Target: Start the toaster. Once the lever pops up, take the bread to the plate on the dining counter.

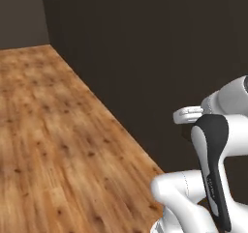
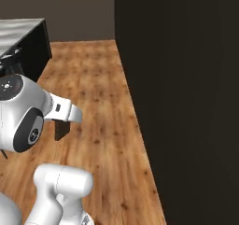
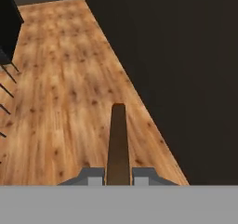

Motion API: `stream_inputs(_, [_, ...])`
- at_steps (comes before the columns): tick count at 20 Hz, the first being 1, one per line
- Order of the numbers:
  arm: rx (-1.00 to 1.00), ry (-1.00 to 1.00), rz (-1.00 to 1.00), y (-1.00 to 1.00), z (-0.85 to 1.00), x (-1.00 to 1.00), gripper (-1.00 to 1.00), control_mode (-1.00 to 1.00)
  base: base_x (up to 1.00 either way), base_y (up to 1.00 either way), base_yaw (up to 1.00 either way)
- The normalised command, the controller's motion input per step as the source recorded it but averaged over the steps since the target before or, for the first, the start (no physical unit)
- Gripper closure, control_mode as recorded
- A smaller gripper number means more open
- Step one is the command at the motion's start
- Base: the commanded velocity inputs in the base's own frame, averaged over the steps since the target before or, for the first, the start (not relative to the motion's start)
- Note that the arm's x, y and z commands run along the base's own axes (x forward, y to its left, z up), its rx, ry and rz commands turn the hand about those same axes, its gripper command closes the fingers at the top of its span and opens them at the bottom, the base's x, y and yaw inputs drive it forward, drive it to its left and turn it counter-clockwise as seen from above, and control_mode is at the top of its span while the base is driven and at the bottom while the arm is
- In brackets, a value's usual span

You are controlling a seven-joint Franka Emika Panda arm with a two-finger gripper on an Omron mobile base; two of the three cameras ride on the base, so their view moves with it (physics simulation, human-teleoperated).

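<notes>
Between the end effector [image 3: 118, 175] fingers, pinched edge-on, the thin dark brown bread [image 3: 117, 144] points lengthwise away over knotty wooden floor [image 3: 60, 88], beside a flat dark wall [image 3: 186, 56].

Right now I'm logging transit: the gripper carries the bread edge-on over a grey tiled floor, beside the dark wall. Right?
Not quite: the floor is brown wood planks, not grey tile, as the hand view shows. The rest holds: the gripper is shut on the bread, seen edge-on, beside the dark wall.

bread [image 3: 117, 144] base hidden between claw [image 3: 118, 176] fingertips, stool legs [image 3: 6, 86] cut by left edge
</notes>
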Motion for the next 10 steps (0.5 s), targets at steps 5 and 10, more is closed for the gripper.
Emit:
stream_inputs(5, [0.00, 0.00, 0.00, 0.00, 0.00, 0.00, 1.00, 1.00, 1.00, -0.44, 0.54])
stream_inputs(10, [0.00, 0.00, 0.00, 0.00, 0.00, 0.00, 1.00, 1.00, 1.00, -0.23, 0.62])
